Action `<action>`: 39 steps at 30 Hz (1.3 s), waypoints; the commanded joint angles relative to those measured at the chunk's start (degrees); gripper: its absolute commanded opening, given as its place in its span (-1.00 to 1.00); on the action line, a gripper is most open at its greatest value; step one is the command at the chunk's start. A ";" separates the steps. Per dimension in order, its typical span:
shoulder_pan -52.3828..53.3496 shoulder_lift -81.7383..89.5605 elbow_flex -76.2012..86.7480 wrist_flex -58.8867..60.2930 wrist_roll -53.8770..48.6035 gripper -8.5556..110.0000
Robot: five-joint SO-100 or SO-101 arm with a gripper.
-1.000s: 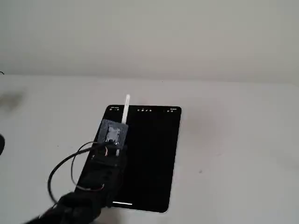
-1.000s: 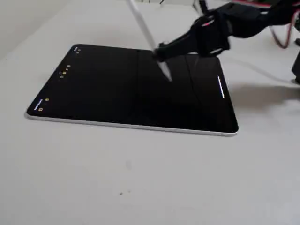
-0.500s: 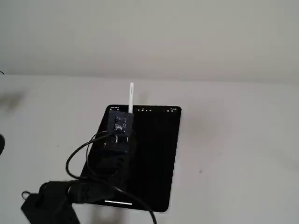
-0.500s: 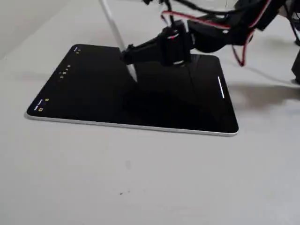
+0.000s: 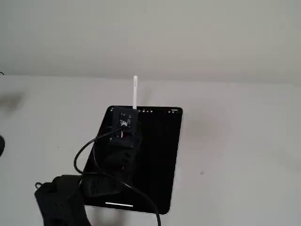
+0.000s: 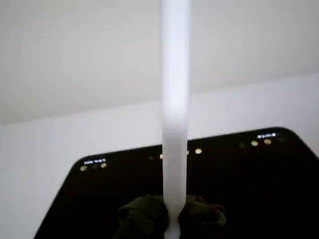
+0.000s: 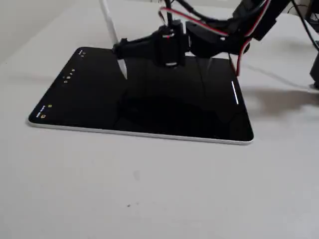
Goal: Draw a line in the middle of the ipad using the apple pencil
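The iPad (image 5: 155, 155) lies flat on the white table with a dark screen and small icons along its far edge. It also shows in the wrist view (image 6: 249, 189) and in a fixed view (image 7: 99, 99). My gripper (image 5: 133, 113) is shut on the white Apple Pencil (image 5: 135, 92) and holds it nearly upright over the far part of the screen. In a fixed view the pencil (image 7: 110, 30) leans slightly, and its tip is at or just above the glass; the gripper (image 7: 119, 50) grips it low down. In the wrist view the pencil (image 6: 175, 109) rises between the dark fingers (image 6: 144, 216).
A short white bar (image 7: 235, 93) glows near one short edge of the screen. The arm's black body and cables (image 5: 89, 155) hang over the iPad's left side. A dark object (image 5: 1, 146) sits at the left edge. Bare white table (image 7: 149, 189) surrounds the iPad.
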 commanded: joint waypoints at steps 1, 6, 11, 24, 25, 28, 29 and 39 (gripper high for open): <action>0.79 0.09 -3.96 -2.72 -0.70 -0.86; 0.62 -1.23 -4.22 -3.43 -1.14 -0.86; 0.70 -2.55 -4.31 -3.96 -1.85 -0.86; 0.62 -2.46 -0.26 -4.22 -3.16 -0.86; 0.53 -2.11 0.26 -4.22 -3.16 -0.86; 0.35 -1.23 2.20 -4.83 -3.16 -0.86; 0.26 -1.14 2.81 -5.27 -3.16 -0.86; -0.26 0.35 10.46 -9.58 -3.34 -0.86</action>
